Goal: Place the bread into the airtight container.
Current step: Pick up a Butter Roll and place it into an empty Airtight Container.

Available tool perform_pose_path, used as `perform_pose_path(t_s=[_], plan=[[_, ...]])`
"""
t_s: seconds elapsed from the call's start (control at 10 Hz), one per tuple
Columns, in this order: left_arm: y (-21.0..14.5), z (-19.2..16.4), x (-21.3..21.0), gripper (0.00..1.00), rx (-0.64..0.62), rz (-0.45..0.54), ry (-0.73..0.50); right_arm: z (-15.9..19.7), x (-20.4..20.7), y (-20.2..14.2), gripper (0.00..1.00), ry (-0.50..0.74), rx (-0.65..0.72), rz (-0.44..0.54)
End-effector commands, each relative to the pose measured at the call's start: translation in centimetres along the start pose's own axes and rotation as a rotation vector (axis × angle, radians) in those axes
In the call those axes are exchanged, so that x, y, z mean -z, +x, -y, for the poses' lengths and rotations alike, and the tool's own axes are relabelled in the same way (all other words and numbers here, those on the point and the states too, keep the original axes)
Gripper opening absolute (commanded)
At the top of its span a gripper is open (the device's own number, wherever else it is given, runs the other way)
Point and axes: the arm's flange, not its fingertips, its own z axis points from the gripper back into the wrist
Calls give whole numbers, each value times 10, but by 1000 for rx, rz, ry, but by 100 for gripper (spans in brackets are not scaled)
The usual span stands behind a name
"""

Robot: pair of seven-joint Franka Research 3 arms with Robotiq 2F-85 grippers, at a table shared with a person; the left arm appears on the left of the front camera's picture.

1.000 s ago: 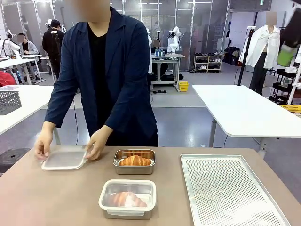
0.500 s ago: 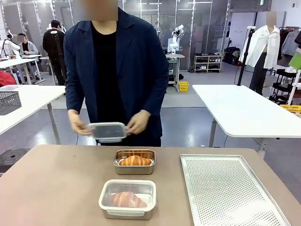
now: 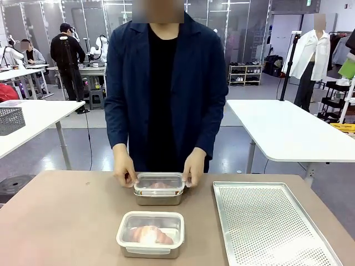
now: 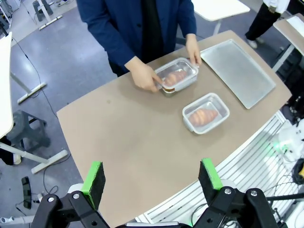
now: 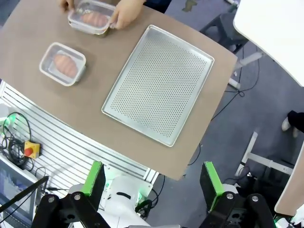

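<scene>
Two metal containers stand on the brown table. The far container (image 3: 159,195) (image 4: 176,77) (image 5: 91,19) holds a bread roll, and the person's two hands (image 3: 124,170) press a clear lid (image 3: 159,182) onto it. The near container (image 3: 150,234) (image 4: 206,112) (image 5: 63,63) is lidded with a croissant (image 3: 148,235) inside. My left gripper (image 4: 151,176) hangs open high above the table's near left corner. My right gripper (image 5: 153,177) is open high above the near right side, on my side of the tray.
A perforated metal tray (image 3: 272,226) (image 4: 237,70) (image 5: 159,82) lies on the table's right part. The person in a dark jacket (image 3: 166,88) stands at the far edge. White tables stand behind on both sides.
The person lifted the clear lid from the table's left, carried it over, and now presses it onto the far container with both hands.
</scene>
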Motion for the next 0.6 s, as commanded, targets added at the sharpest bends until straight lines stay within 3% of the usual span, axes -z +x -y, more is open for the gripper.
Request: perform_pose_path(t_s=[0.0,0.5], plan=[[2,0,0,100,3,4,-1,1,-2,1,100,-7,-8,-8],[2,0,0,100,3,4,-1,1,-2,1,100,-7,-8,-8]])
